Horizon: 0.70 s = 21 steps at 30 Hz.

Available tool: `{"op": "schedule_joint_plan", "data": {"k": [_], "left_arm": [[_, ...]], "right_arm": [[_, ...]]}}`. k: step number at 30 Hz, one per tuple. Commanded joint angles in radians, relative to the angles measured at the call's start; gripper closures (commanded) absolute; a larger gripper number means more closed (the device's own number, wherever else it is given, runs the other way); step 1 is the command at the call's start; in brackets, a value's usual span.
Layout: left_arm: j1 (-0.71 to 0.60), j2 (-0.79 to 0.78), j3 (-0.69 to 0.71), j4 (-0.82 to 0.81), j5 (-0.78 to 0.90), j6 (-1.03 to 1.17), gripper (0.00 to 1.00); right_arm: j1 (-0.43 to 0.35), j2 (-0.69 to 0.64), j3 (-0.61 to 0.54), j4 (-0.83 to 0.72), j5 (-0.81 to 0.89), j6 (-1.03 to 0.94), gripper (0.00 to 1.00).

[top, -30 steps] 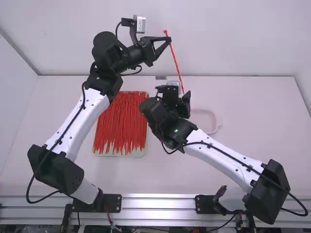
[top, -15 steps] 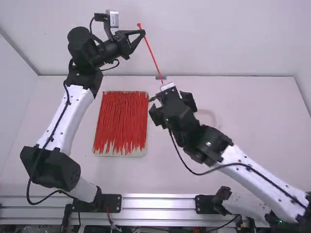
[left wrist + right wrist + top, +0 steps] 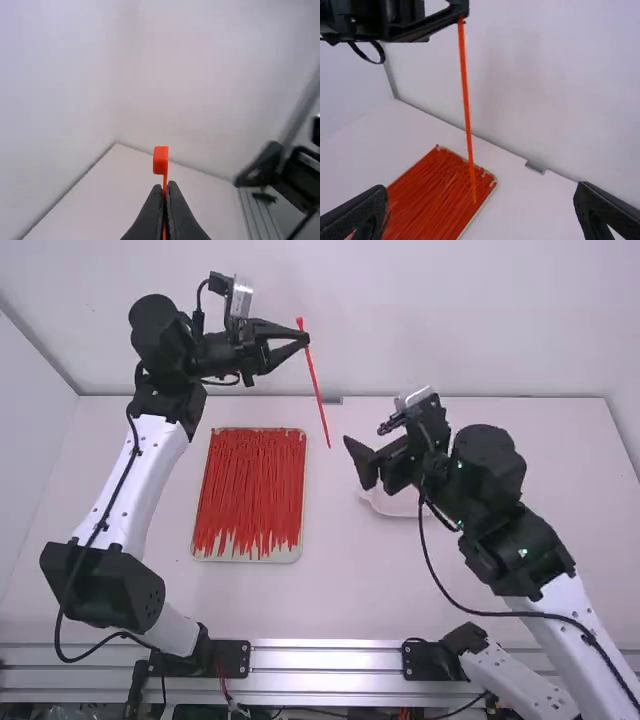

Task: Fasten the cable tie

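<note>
White table (image 3: 560,460) under plain white walls (image 3: 450,300), carrying the tray (image 3: 245,558) heaped with red ties. High above the tray's far right corner: left gripper (image 3: 295,343), pinched shut on one tie (image 3: 318,400) just below its head (image 3: 160,160). Hangs nearly upright from that grip, head on top, tail down, slanting a little toward the tray's right side, tip free in the air. Off the tray's right side, raised from the table: right gripper (image 3: 365,465), spread wide, holding nothing, facing the hanging tail. From the right wrist, appears between the two open fingers (image 3: 357,215) but farther out, apart from both. Nearer to the loose tail by far: right gripper. Likely calls for moving in level, closing low on the tail, then bending it up and round toward the head. Not yet looped; fastening hardly begun. Some risk of the thin tail swaying or slipping past the fingers on contact.
</note>
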Motion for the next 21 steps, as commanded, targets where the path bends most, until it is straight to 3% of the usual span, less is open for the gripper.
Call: {"op": "schedule_joint_plan", "data": {"k": [1,8,12,17,21], "left_arm": [[-0.002,-0.002,-0.002,0.01,0.116,0.011,0.98],[-0.002,-0.002,-0.002,0.024,0.144,0.019,0.98],[-0.019,-0.002,-0.002,0.08,0.201,0.007,0.98],[-0.036,-0.002,-0.002,0.104,0.213,-0.008,0.98],[-0.053,-0.002,-0.002,0.095,0.203,-0.01,0.98]], "right_arm": [[-0.086,0.036,0.018,0.027,-0.288,-0.027,0.01],[-0.267,0.164,0.018,0.164,-0.755,-0.105,0.01],[-0.328,0.245,0.018,0.297,-0.956,-0.054,0.01],[-0.359,0.36,0.018,0.549,-1.149,0.111,0.02],[-0.35,0.43,0.018,0.743,-1.206,0.255,0.05]]}}
